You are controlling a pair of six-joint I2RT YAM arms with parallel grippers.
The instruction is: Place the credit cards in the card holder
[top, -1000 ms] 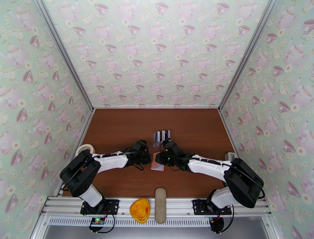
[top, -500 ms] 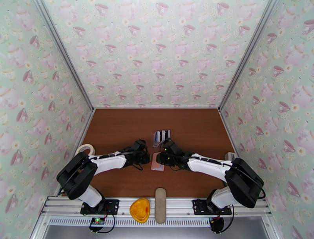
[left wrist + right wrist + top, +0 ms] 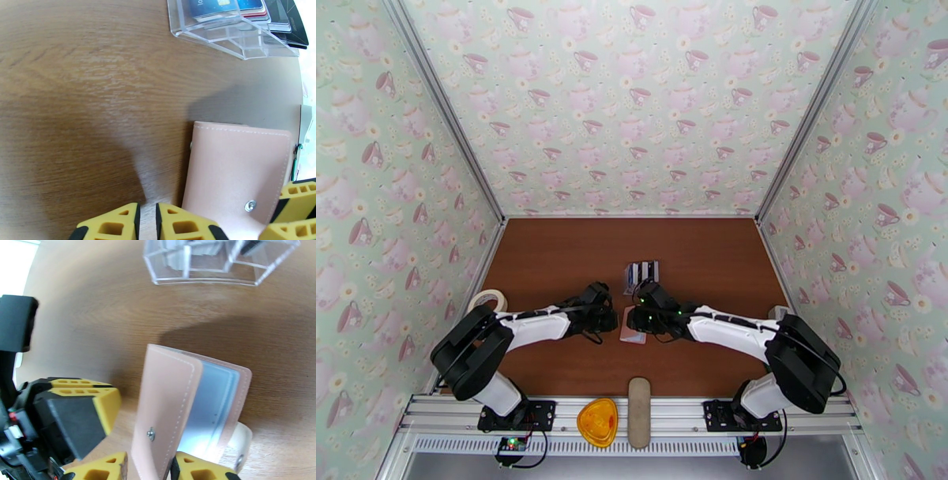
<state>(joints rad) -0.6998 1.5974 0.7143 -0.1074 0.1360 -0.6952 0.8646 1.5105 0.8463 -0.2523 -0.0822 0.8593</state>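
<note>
Teacup wallpaper (image 3: 632, 118) rings a brown desk (image 3: 553, 260). Mid-desk lies the pink card holder (image 3: 170, 398), its soft cover flap pinched upright in the right claw (image 3: 149, 469). The left claw (image 3: 147, 221) sits beside it, nearly closed and empty. Just behind, the credit cards (image 3: 252, 8) stand in a clear rack (image 3: 221, 33): thin, stiff, probably slick, best nipped by an edge.

A tape roll (image 3: 487, 299) lies at the table's (image 3: 553, 253) left edge, and a clear rack (image 3: 229, 37) stands mid-table. An orange object (image 3: 598, 421) and a beige case (image 3: 638, 411) sit on the rail (image 3: 806, 412).
</note>
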